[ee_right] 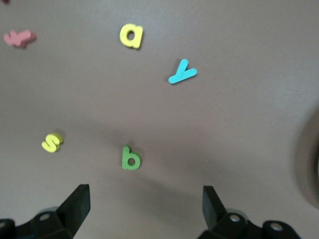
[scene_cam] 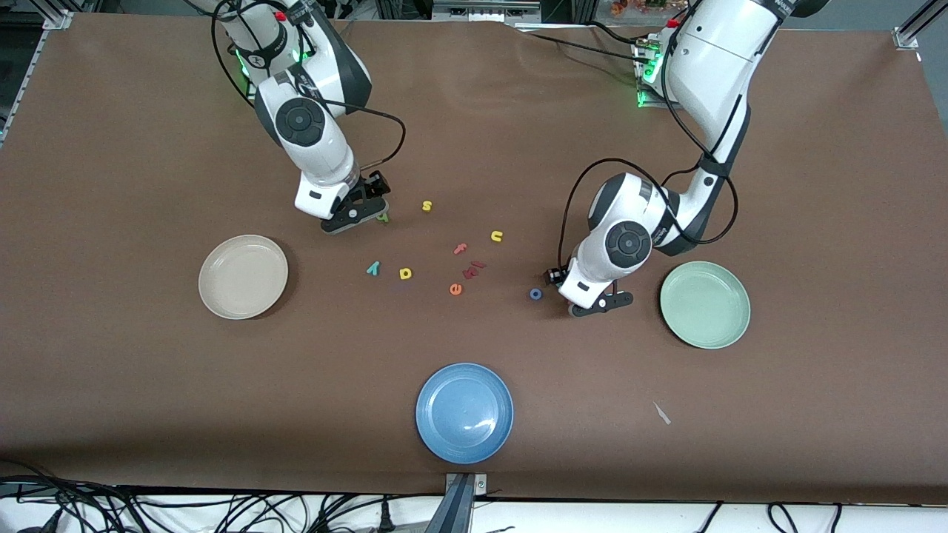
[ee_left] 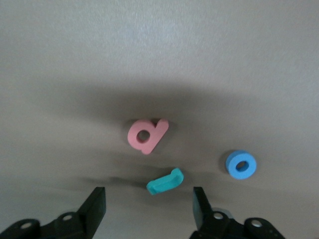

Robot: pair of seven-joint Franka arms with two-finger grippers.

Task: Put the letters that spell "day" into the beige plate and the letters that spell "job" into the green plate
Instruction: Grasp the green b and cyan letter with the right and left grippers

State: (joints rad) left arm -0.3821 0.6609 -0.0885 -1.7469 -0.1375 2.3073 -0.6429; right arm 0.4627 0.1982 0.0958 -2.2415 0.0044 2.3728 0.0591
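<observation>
My left gripper [ee_left: 147, 206] is low over the table by the green plate [scene_cam: 705, 304], open. The teal "j" [ee_left: 165, 181] lies just off its fingertips, untouched. The pink "d" [ee_left: 144, 135] lies a little past it and the blue "o" [ee_left: 241, 165] [scene_cam: 535, 294] off to one side. My right gripper [ee_right: 144, 201] [scene_cam: 364, 206] hangs open over the green "b" [ee_right: 131, 158] [scene_cam: 382, 217], which lies ahead of its fingertips. The teal "y" [scene_cam: 373, 268] and yellow "a" [scene_cam: 405, 274] lie mid-table. The beige plate [scene_cam: 243, 276] holds nothing.
A yellow "s" [scene_cam: 426, 206], a yellow "u" [scene_cam: 496, 236], a salmon "f" [scene_cam: 460, 249], red letters [scene_cam: 474, 268] and an orange "e" [scene_cam: 455, 289] are scattered mid-table. A blue plate [scene_cam: 464, 412] sits near the table's front edge.
</observation>
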